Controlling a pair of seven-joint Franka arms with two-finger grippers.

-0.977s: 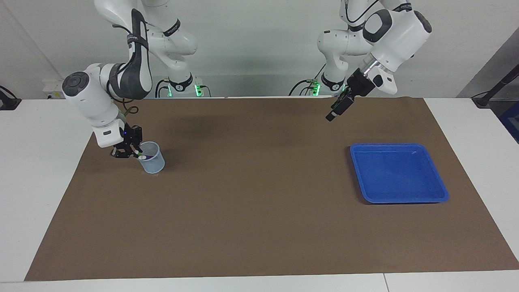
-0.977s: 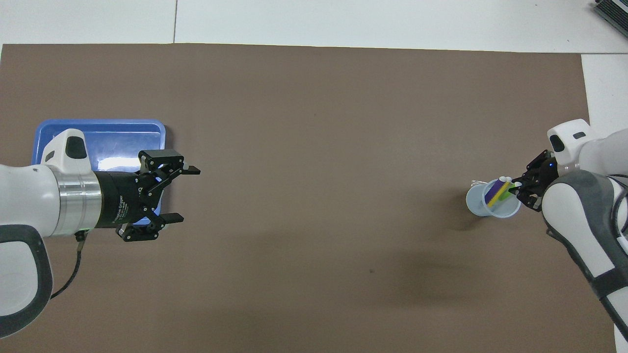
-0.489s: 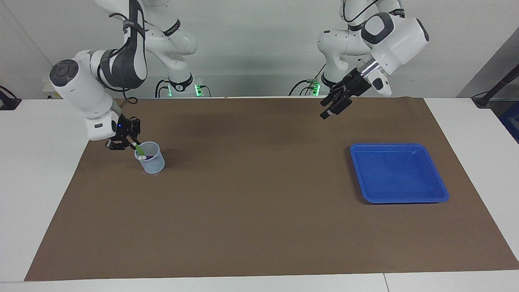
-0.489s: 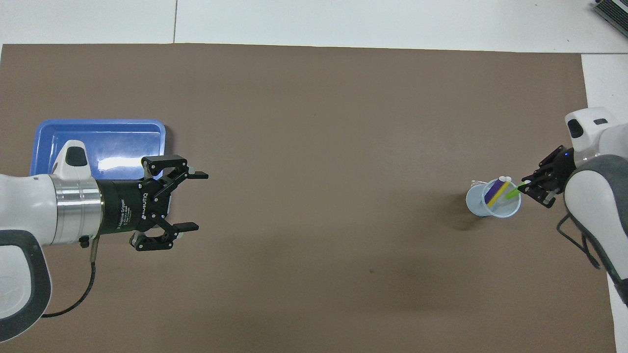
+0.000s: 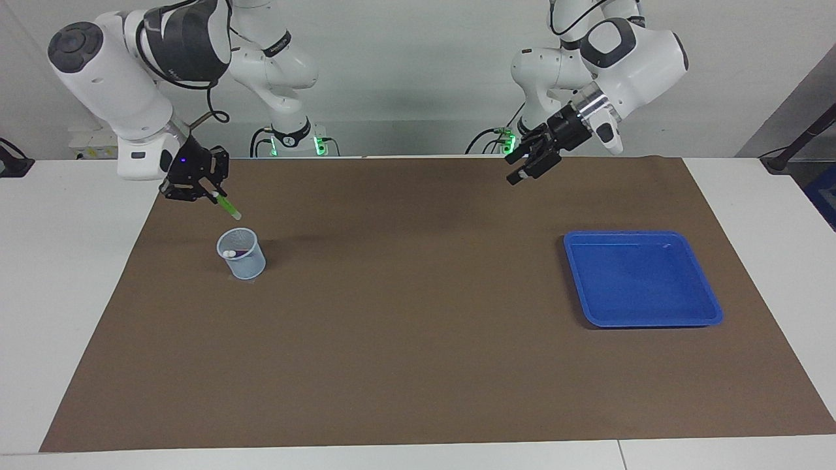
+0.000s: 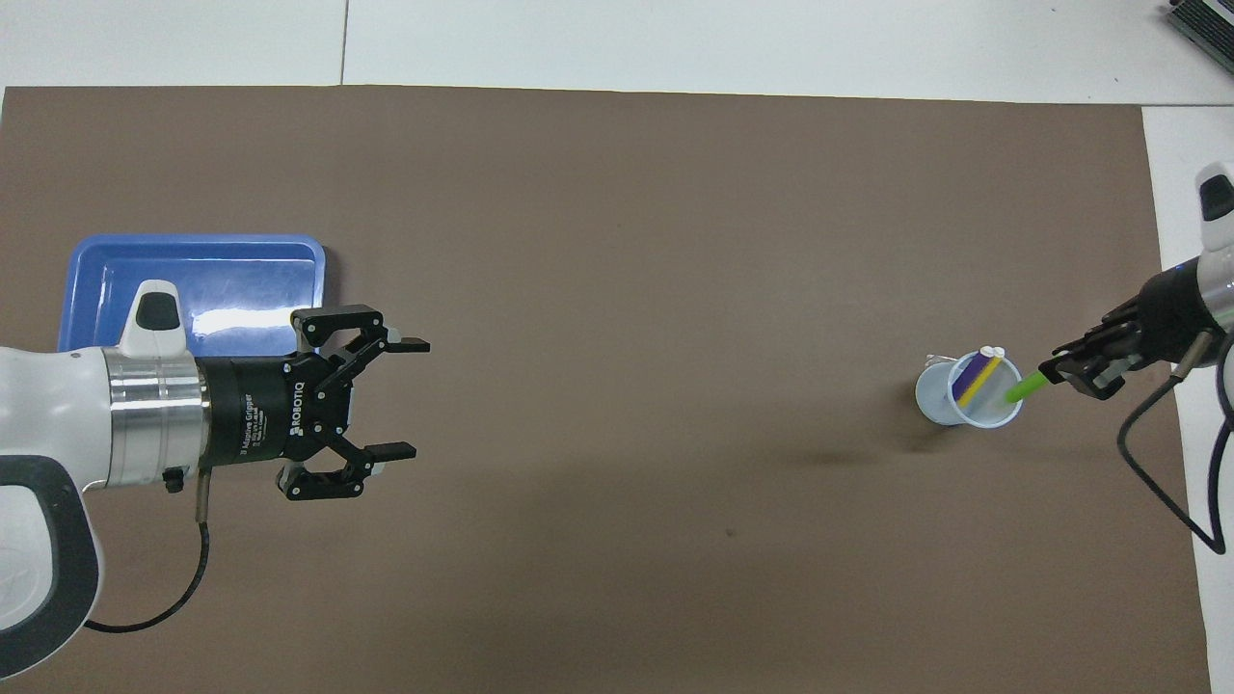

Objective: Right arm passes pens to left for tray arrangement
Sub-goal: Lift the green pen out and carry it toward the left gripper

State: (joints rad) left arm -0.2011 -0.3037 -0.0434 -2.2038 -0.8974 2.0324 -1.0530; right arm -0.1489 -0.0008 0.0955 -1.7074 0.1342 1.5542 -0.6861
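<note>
Brown mat (image 5: 418, 339) covers the white table (image 5: 59, 294) under a pale wall. My right gripper (image 5: 212, 194) hangs at the upper left of the facing frame, above the cup (image 5: 241, 254), its fingertips pinched tight on one end of the green pen (image 5: 227, 207). That pen slants down toward the cup, clear of its rim. From overhead the yellow pen (image 6: 978, 383) and purple pen (image 6: 970, 374) lean together inside the cup, pale ends up; in the facing frame I can only make out a pale tip and a hint of purple there. My left gripper (image 6: 410, 395) waits in the air at upper right of the facing frame, jaws spread wide, holding nothing. My blue tray (image 5: 643, 281) lies on the mat at right of the facing frame, below that gripper.
</note>
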